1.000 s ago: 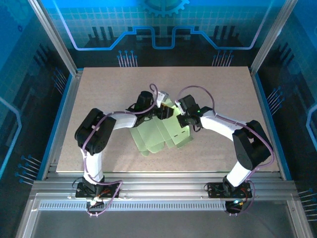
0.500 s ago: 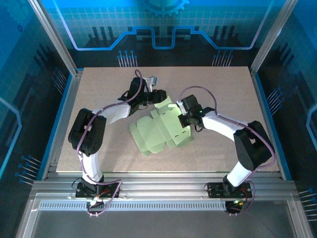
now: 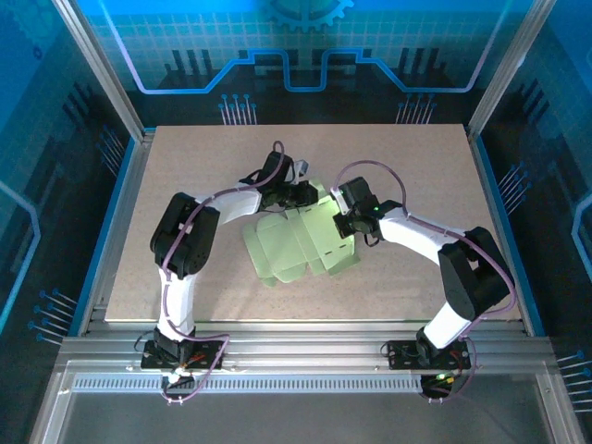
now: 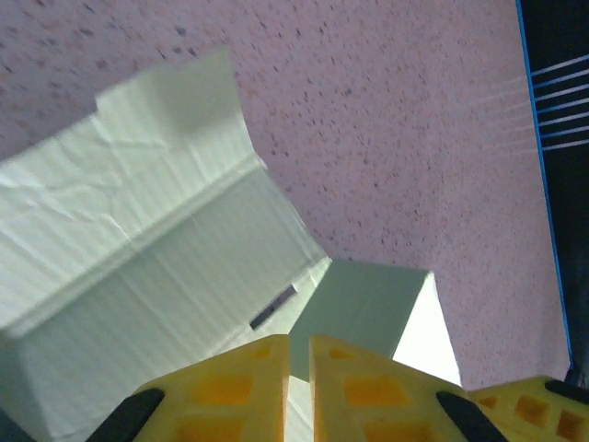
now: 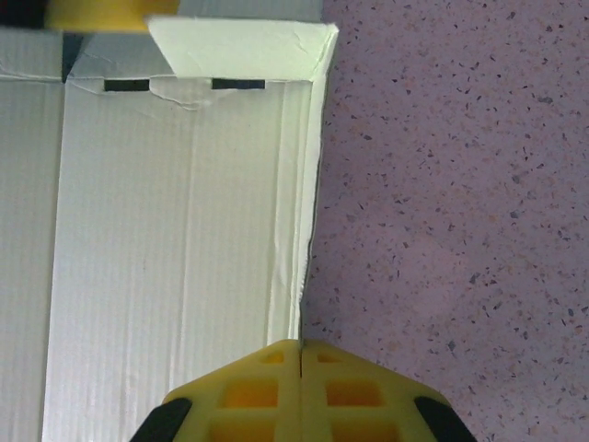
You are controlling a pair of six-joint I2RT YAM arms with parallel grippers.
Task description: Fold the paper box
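The speckled pinkish-beige table [image 3: 416,268] spans the workspace, bordered at its near edge by an aluminium rail [image 3: 305,351] that carries the 2 arm bases. The left arm [image 3: 185,240] bends up and inward from the left, and the right arm [image 3: 435,240] reaches in from the right, so both wrists meet over the far part of the table's middle. Below them lies the paper box [image 3: 296,245], a pale lime-green die-cut sheet, mostly flat on the board near the centre and turned at a slant, with tabs sticking out along its near side. The left gripper [image 3: 310,194] sits at the sheet's far edge; in the left wrist view its yellow fingers [image 4: 221,387] are drawn almost together, with 1 raised end flap [image 4: 363,304] running down into the thin gap between them, so this claw is closing but not yet pinching the card. The right gripper [image 3: 344,225] is at the sheet's right edge; in the right wrist view its yellow fingers [image 5: 248,391] are pressed tight against each other, and the card's lifted side edge [image 5: 308,230] leads straight into their seam, gripped there. Just beyond that panel a small flap [image 5: 239,46] stands up, and 2 short dark slots [image 5: 237,85] mark the crease at its base.
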